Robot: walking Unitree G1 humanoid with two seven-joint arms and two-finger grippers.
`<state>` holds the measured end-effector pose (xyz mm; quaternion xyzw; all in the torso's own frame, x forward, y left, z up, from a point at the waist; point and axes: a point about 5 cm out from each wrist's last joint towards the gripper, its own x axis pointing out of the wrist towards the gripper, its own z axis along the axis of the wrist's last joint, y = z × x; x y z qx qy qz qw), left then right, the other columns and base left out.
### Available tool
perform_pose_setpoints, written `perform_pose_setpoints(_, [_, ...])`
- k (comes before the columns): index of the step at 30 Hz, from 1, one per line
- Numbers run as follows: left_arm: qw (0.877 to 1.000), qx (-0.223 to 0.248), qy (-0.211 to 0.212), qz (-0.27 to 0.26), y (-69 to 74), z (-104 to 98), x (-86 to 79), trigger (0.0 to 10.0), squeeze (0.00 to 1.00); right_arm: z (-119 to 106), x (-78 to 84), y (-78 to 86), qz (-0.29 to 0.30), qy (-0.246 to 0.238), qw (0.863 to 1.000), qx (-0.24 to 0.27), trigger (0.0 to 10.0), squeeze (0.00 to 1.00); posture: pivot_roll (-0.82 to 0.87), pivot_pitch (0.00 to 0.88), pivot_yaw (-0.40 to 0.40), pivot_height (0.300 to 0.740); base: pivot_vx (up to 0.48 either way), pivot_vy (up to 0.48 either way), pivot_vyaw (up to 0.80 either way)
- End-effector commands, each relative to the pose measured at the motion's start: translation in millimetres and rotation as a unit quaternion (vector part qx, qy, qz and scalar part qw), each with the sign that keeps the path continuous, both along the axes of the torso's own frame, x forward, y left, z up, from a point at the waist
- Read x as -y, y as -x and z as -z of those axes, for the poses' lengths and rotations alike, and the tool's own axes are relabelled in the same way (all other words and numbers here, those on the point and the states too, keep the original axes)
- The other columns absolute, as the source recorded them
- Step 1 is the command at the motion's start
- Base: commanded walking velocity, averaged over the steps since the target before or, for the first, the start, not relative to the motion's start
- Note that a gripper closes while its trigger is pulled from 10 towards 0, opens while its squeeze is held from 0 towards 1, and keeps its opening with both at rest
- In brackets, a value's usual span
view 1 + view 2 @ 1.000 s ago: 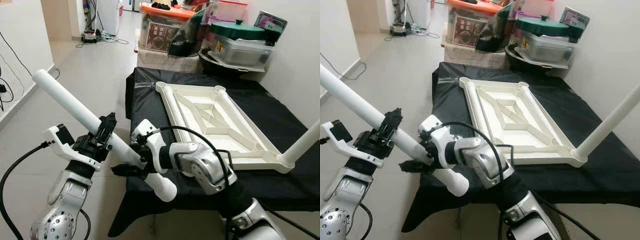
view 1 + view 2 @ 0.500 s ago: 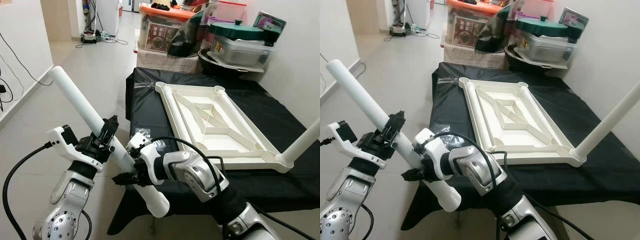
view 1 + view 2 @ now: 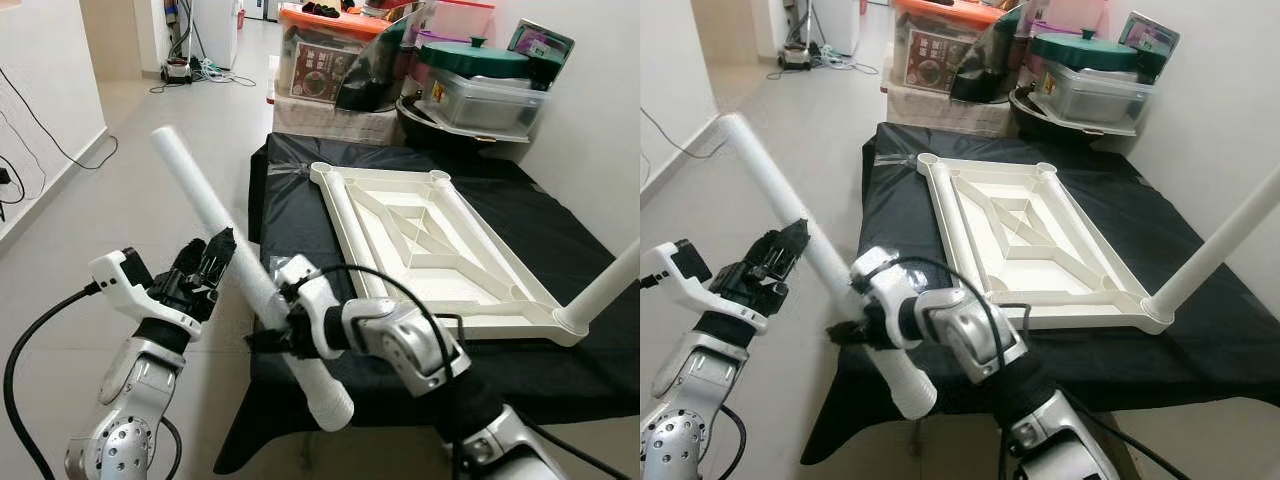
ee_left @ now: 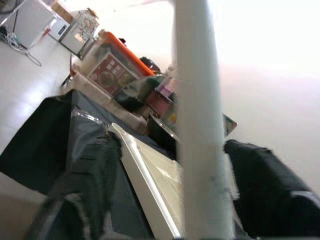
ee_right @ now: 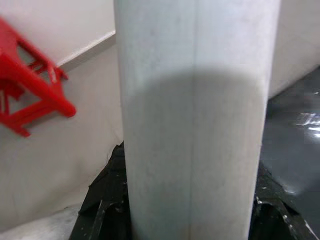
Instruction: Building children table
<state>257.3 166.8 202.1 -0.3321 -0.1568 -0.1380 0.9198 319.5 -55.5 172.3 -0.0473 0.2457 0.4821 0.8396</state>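
Our right gripper (image 3: 272, 335) is clamping its fingers around the lower part of the white leg (image 3: 237, 262), keeping the ribbed end free for a socket. Our left gripper (image 3: 208, 262) is standing with fingers apart, the leg clear of them, beyond their tips. We are holding the leg tilted before the upturned tabletop (image 3: 425, 240) on the black cloth (image 3: 290, 215).

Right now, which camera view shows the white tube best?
The left eye view: the whole white tube shows, from its top end to its ridged bottom end. The right eye view shows nearly the same. Both wrist views give a close-up stretch of it.
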Motion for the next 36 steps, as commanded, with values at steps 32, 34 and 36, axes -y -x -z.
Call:
perform_pose_setpoints(32, [0.982, -0.129, -0.136, -0.012, -5.7, 42.9, 3.4, 10.0, 0.00, -120.3, 72.9, -62.9, 0.264, -0.378, 0.884, 0.078, 0.0, 0.00, 0.09, 0.000, -0.136, 0.740, 0.000, 0.000, 0.00])
perform_pose_setpoints(34, [0.960, -0.193, -0.202, -0.020, -8.0, 60.1, 4.0, 10.0, 0.00, -122.5, 62.5, -62.0, 0.263, -0.422, 0.865, 0.064, 0.0, 0.00, 0.10, 0.000, -0.137, 0.740, 0.000, 0.000, 0.00])
perform_pose_setpoints(36, [0.948, -0.219, -0.230, -0.027, -7.7, 67.7, 2.2, 10.0, 0.00, -121.1, 59.4, -61.4, 0.261, -0.429, 0.863, 0.058, 0.0, 0.00, 0.10, 0.000, -0.137, 0.740, 0.000, 0.000, 0.00])
